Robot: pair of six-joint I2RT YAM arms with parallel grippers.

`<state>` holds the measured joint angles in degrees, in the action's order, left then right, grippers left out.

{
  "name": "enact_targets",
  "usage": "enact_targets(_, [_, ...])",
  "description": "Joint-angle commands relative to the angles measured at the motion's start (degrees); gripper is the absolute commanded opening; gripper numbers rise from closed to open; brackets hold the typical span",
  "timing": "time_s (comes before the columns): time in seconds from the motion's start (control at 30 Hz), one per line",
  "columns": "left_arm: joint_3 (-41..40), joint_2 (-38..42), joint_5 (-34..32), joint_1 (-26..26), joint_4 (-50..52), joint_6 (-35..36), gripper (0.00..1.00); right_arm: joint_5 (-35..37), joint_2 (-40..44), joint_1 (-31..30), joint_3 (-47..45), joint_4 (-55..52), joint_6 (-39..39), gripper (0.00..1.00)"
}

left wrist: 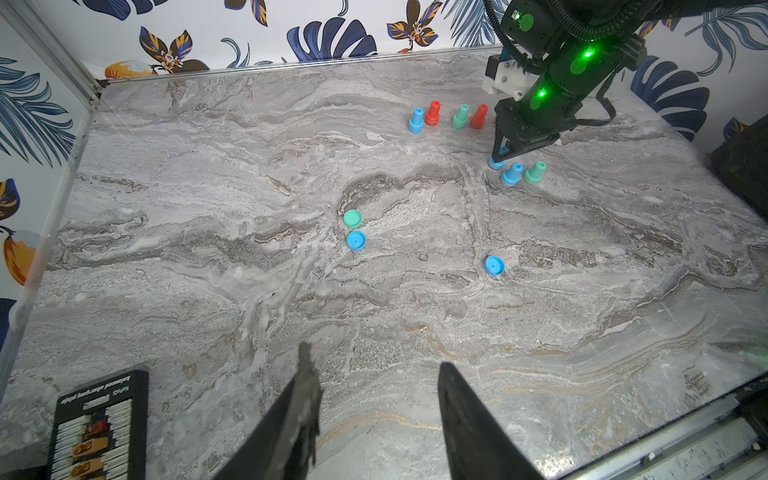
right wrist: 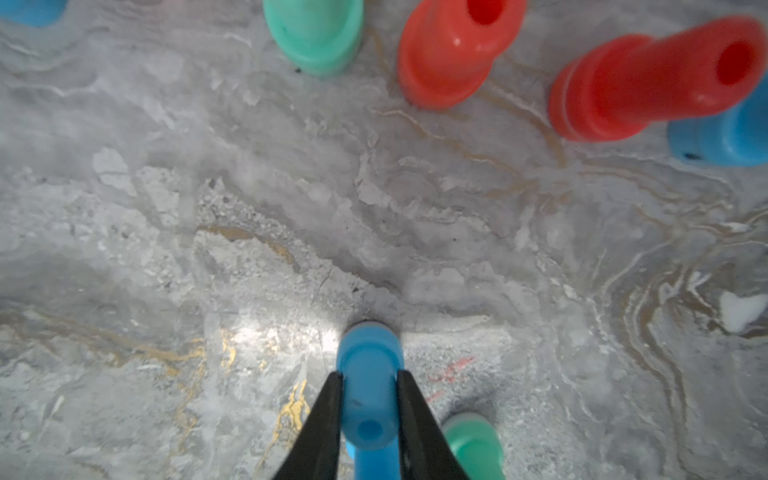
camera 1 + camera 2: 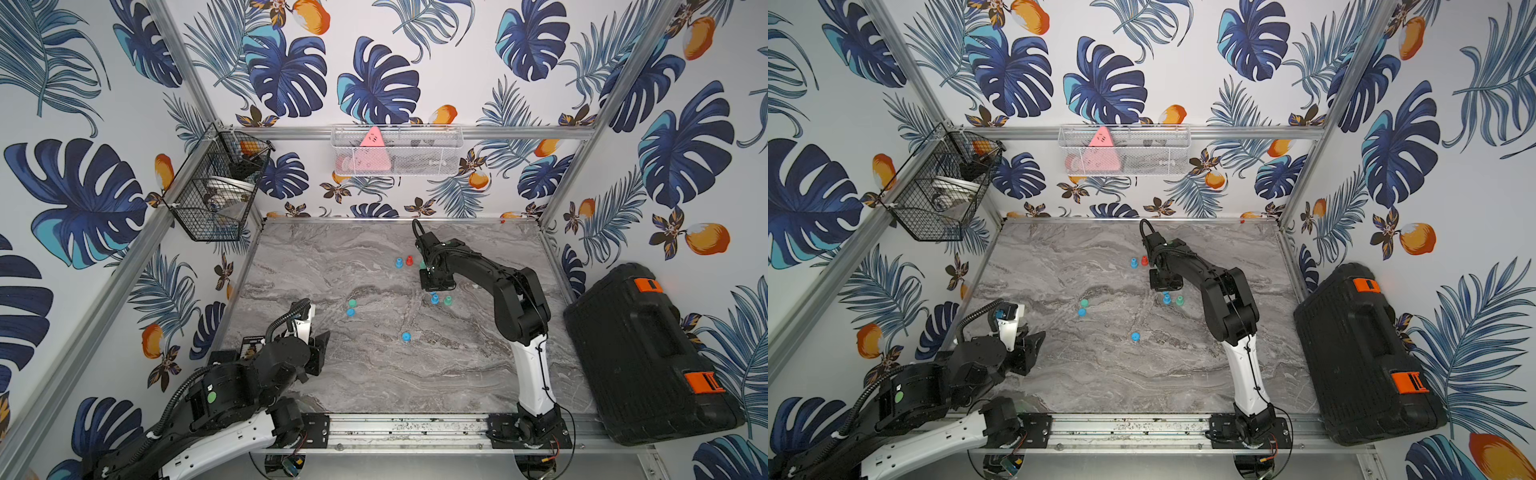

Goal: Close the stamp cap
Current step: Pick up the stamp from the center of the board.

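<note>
Right end effector [image 2: 369,374] clenches the blue stamp [image 2: 369,390] between its jaws; left end effector [image 1: 376,356] stands released.

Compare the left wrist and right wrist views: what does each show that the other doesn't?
Only left wrist: three loose caps on the table: a green cap, a blue cap beside it and a lone blue cap. Only right wrist: the right hand pressing both sides of the blue stamp. Both: that blue stamp at the right hand, with a red stamp and a green stamp nearby.
</note>
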<state>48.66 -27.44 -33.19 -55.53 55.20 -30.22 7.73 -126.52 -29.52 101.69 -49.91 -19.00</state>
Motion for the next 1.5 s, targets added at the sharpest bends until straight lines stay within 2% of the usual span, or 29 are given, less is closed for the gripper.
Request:
enact_targets(0.0, [-0.1,0.1,-1.1,-0.1,-0.9,-0.3,0.51,1.0,0.9,0.0,0.3,-1.3,-0.2,0.24])
enact_targets(0.37, [-0.1,0.1,-1.2,-0.1,-0.9,-0.3,0.51,2.6,5.2,-2.7,0.3,-2.7,-0.2,0.20])
enact_targets(0.67, [0.0,0.1,-1.3,-0.1,-0.8,-0.4,0.51,4.1,8.9,-9.0,-1.7,-3.3,-1.9,0.20])
enact_targets(1.1, [0.0,0.3,-1.3,-0.1,-0.7,-0.4,0.51,4.3,10.2,-17.0,-8.8,-0.6,-5.6,0.20])
enact_targets(1.47, [0.0,0.1,-1.4,-0.1,-0.5,-0.5,0.51,3.4,13.0,-21.0,-14.6,3.0,-8.6,0.20])
